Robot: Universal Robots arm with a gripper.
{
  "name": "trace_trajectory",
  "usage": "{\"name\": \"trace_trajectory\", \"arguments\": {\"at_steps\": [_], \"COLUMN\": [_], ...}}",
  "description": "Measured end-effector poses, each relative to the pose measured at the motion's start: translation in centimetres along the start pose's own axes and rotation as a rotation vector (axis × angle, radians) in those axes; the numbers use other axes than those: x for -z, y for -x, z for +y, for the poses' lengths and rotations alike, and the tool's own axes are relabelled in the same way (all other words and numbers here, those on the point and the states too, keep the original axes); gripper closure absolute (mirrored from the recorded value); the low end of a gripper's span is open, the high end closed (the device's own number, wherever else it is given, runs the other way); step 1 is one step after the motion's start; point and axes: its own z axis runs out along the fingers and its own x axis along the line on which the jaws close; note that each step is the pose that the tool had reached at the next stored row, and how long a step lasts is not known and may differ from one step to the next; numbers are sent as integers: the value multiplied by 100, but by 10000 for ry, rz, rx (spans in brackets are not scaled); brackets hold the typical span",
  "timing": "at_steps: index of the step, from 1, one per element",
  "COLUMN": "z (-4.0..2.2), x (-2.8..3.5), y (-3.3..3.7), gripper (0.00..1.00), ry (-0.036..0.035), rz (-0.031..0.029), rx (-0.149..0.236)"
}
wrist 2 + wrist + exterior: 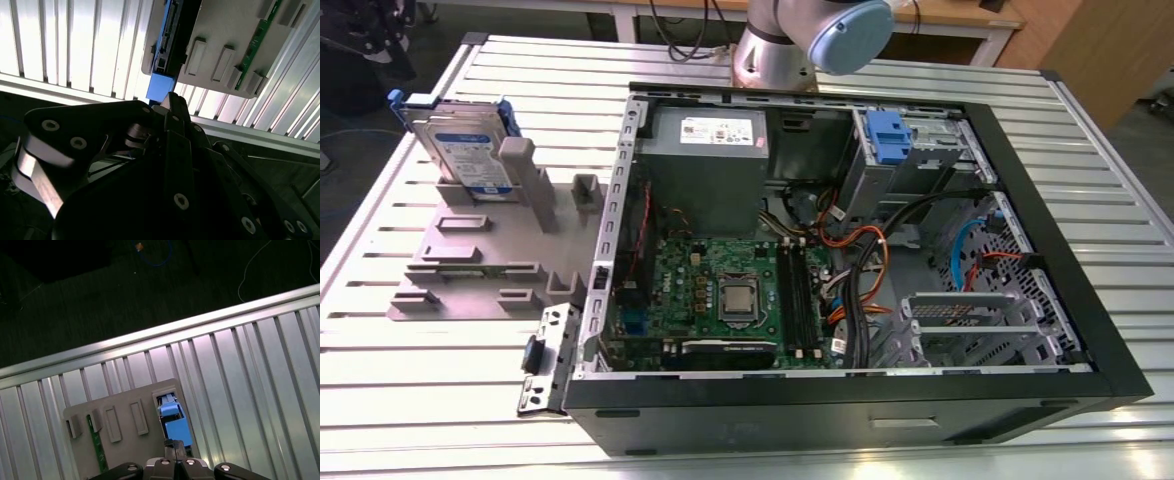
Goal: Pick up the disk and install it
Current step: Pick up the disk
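Observation:
The disk [464, 150] stands on edge in a grey slotted holder [480, 260] on the ribbed metal table, at the exterior view's left; it is silver with a white-and-blue label and a blue frame. Both wrist views look down on it edge-on: the disk [174, 422] shows its blue frame end in the holder [125, 412], and the disk [165, 45] appears again as a dark, blue-edged strip. My gripper [175, 444] [170, 100] hangs well above the disk, apart from it, with its fingers together and nothing between them.
An open black computer case [1067, 250] lies on the table at the exterior view's right, with motherboard, cables, a grey power supply [707, 135] and a blue clip [887, 135] at its drive bay. A green board [97, 447] stands in the holder. The table edge [150, 335] runs near the holder.

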Motion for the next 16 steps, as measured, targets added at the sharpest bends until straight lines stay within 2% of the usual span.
{"name": "trace_trajectory", "arguments": {"at_steps": [4, 5, 10, 11, 12, 13, 14, 15, 16], "z": [0, 1, 6, 8, 12, 16, 18, 20, 25], "x": [0, -1, -32, -60, -95, -133, -148, -157, -161], "y": [0, 1, 22, 27, 29, 28, 28, 27, 26], "gripper": [89, 83, 83, 82, 75, 75, 74, 69, 69], "ry": [0, 0, -25, -25, -28, -31, -33, -41, -47], "rz": [0, 0, 0, 0, 1, 3, 4, 5, 5], "rx": [1, 8, 171, 202, 268, 388, 438, 473, 495]}}
